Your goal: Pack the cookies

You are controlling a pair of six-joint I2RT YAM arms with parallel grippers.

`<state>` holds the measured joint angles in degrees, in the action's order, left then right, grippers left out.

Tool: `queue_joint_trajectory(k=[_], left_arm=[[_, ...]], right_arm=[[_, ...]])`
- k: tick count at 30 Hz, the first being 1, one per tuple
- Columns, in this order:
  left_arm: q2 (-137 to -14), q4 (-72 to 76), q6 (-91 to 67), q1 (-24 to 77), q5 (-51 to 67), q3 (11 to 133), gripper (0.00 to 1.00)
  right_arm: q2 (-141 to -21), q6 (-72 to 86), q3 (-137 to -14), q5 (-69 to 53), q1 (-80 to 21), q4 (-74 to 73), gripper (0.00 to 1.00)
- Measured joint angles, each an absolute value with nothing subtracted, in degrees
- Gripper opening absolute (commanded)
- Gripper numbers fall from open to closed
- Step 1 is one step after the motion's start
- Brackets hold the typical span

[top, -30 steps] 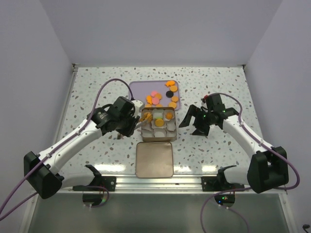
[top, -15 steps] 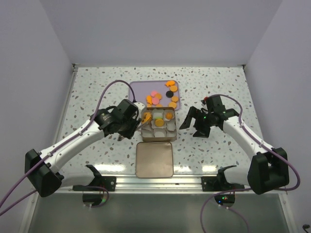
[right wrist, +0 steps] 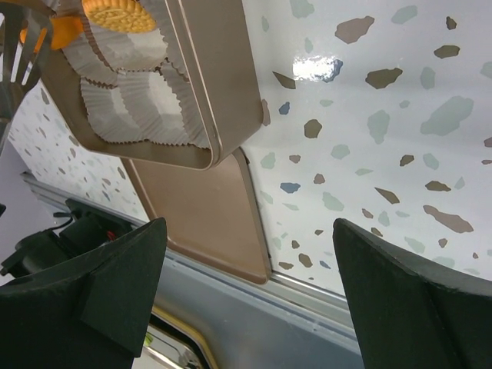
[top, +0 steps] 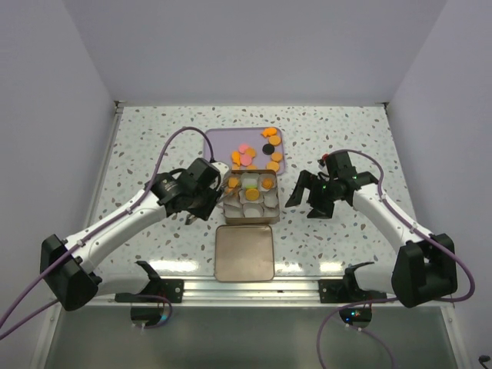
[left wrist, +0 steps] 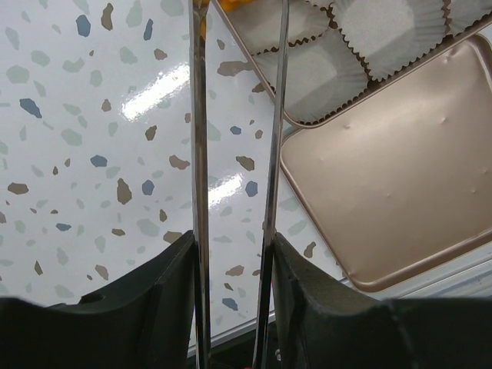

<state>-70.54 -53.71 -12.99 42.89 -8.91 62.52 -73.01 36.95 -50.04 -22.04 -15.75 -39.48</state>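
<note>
1. Two arms reach over your white speckled worktop (top: pixel 154 138) toward a square gold-coloured metal tin (top: pixel 250 221) lined with white fluted paper cups (left wrist: pixel 384 31).
2. Most of the small flat round cookies (top: pixel 247 158), orange and pink with one black cookie (top: pixel 268 147), lie loose on the flat lilac tray (top: pixel 223 138) at 12 o'clock of the tin.
3. A few orange ones already sit in the tin's cups. Your right wrist view shows one orange cookie (right wrist: pixel 119 11) resting in a cup.
4. The tin's flat metal lid (top: pixel 244 254) lies on the worktop at 6 o'clock of the tin, just beside it.
5. Your left claw (left wrist: pixel 233 254) sits at 9 o'clock of the tin and holds a pair of thin metal tongs (left wrist: pixel 198 154). Their two blades run between its fingers with a narrow gap and reach toward the tin's rim.
6. An orange piece (right wrist: pixel 68 31) shows at the tongs' tips, but you cannot tell whether it is pinched.
7. Your right claw (top: pixel 302 200) hangs at 3 o'clock of the tin, jaws spread wide, holding nothing.
</note>
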Motion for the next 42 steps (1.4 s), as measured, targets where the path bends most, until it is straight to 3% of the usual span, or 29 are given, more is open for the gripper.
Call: queue_joint_trajectory(k=[21,33,42], left_arm=[[-80.2,-54.9,-12.8,42.7,-12.3,80.7,0.47],[-93.5,-54.0,-11.9,32.3,-12.2,88.1,0.46],[-100.4,-53.3,-10.8,31.6,-11.2,90.3,0.45]], right_arm=[[-75.0,34.8,-51.9,-22.0,-15.7,-39.8,0.93],[-76.9,33.8,-53.9,-21.5,-15.7,-40.2,0.93],[-79.1,33.2,-55.5,-20.5,-15.7,-40.6,0.93]])
